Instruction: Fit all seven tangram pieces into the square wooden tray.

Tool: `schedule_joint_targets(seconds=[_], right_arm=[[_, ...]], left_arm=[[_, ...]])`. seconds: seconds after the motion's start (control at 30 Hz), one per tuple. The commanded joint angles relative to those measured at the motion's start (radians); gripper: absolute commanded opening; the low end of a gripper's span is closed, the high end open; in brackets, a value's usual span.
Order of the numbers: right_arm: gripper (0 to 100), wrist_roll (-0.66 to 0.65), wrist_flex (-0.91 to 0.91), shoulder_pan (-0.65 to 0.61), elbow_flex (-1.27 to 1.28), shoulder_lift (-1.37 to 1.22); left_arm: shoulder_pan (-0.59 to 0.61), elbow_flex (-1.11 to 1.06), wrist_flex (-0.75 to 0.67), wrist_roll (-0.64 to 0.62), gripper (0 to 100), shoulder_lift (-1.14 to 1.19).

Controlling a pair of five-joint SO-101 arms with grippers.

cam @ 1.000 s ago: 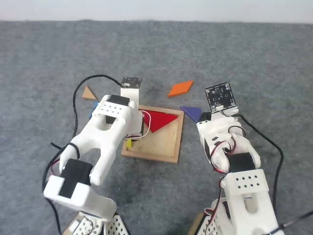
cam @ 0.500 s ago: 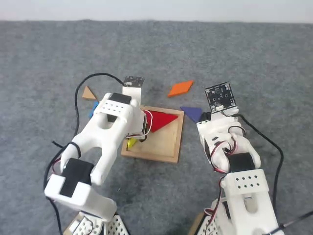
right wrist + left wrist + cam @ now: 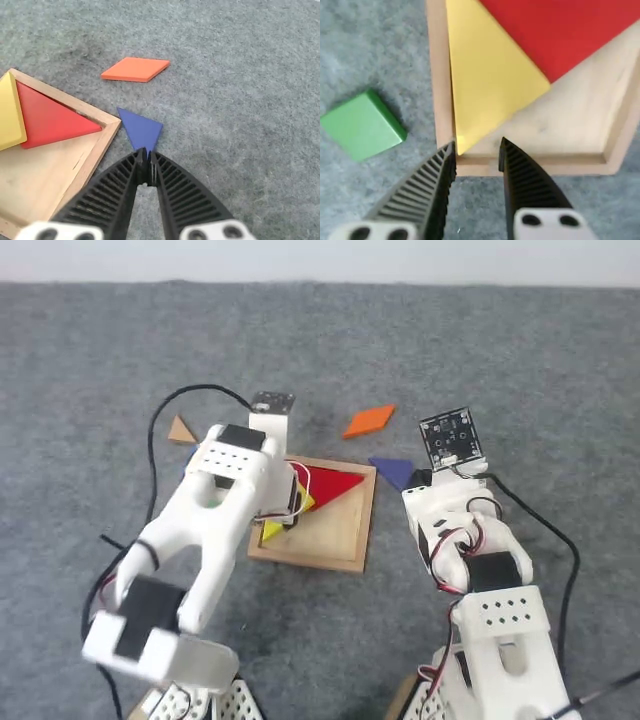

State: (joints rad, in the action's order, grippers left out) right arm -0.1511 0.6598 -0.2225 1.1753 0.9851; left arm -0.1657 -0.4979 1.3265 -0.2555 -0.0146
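On the grey tabletop (image 3: 540,350), the square wooden tray (image 3: 335,532) lies between the two arms. Inside the tray, the yellow triangle (image 3: 490,75) lies flat with one edge along a tray wall and another edge against the red triangle (image 3: 560,30). The left pincer (image 3: 477,145) is open and empty above a tray corner, at the yellow triangle's tip. The green square (image 3: 362,125) lies outside that wall. The right pincer (image 3: 146,155) is closed, its tips at a corner of the blue triangle (image 3: 141,129), which lies just beside the tray; contact cannot be determined. The orange parallelogram (image 3: 135,69) lies farther out. The tan triangle (image 3: 181,430) lies apart, beyond the left arm.
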Motion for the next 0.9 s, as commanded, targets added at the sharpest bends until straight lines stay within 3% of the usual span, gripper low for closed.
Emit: schedule_joint_targets(seconds=[0.0,0.13,0.23,0.3,0.43,0.57,0.7,0.77,0.87], right_arm=[[0.6,-0.020,-0.021,-0.007,-0.014,0.019],[0.6,-0.020,-0.021,-0.008,-0.014,0.018],[0.6,-0.020,-0.018,-0.022,-0.014,0.018],[0.6,-0.028,-0.015,-0.071,-0.009,0.018],[0.6,-0.103,-0.025,-0.231,0.032,0.018],[0.6,-0.118,-0.044,-0.407,0.040,0.001],[0.6,-0.114,-0.189,-0.504,0.018,-0.107],[0.6,-0.114,-0.240,-0.515,-0.038,-0.202],[0.6,-0.112,-0.285,-0.515,-0.144,-0.380]], left_arm=[[0.006,-0.044,-0.029,0.012,14,-0.170],[0.098,-0.150,-0.112,-0.025,13,-0.370],[0.239,-0.246,-0.236,-0.068,6,-0.542],[0.342,-0.325,-0.339,-0.069,1,-0.666],[0.476,-0.544,-0.595,-0.072,1,-0.907],[0.522,-0.808,-0.911,-0.071,1,-1.119],[0.523,-1.026,-1.198,-0.072,1,-1.293],[0.520,-1.081,-1.247,-0.072,1,-1.358],[0.520,-1.101,-1.209,-0.072,1,-1.439]])
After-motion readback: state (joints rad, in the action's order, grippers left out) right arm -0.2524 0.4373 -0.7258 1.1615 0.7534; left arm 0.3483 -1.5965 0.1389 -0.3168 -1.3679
